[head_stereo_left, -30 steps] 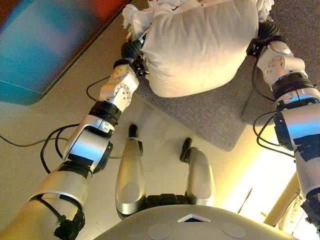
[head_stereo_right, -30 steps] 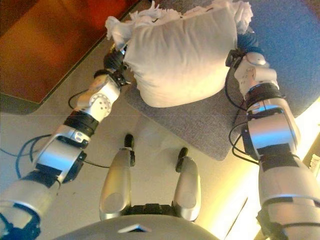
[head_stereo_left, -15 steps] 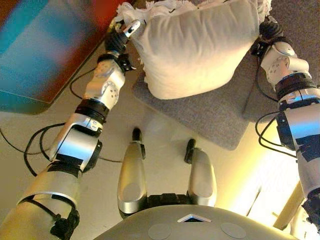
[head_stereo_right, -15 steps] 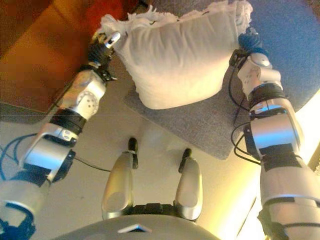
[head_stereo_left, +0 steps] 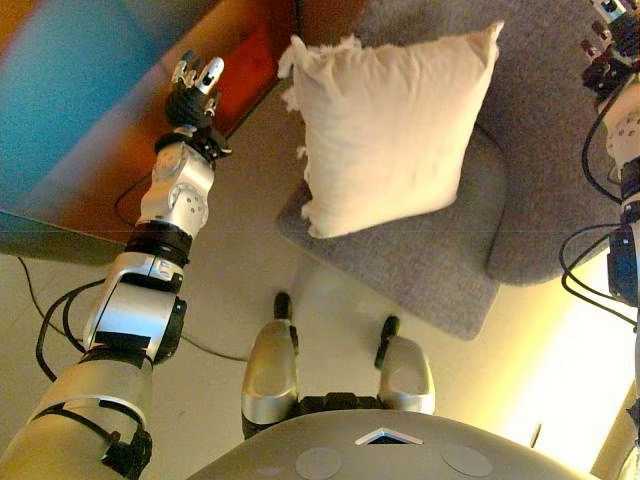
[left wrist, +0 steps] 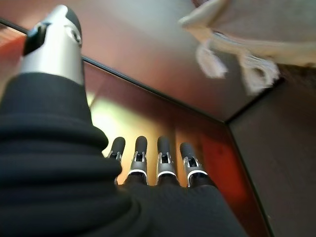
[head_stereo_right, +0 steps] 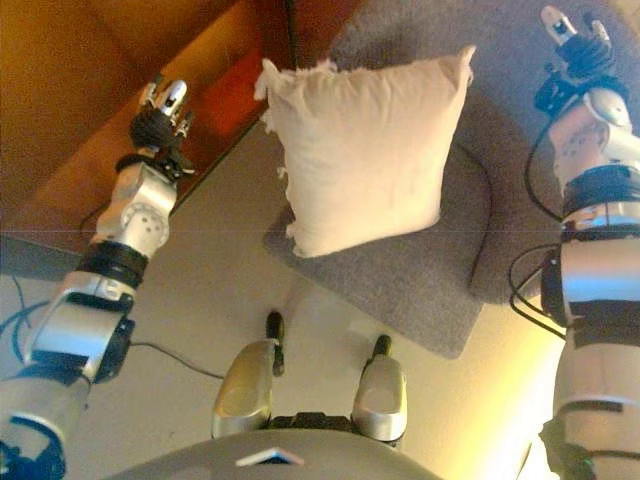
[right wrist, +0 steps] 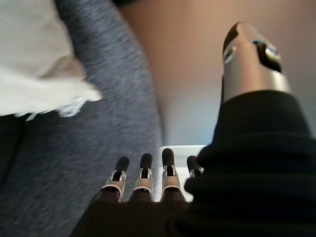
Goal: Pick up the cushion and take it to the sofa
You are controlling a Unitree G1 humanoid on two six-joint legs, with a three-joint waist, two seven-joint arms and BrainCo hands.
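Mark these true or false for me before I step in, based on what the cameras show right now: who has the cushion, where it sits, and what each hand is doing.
1. The left hand grips the cushion. False: it is open, off to the side and clear of the cushion.
2. The cushion rests on the grey sofa. True.
3. The right hand is shut on the cushion's fringe. False: its fingers are straight and hold nothing.
4. Both hands are apart from the cushion, one on each side. True.
5. The cushion lies on the floor in front of the sofa. False: it leans on the sofa seat.
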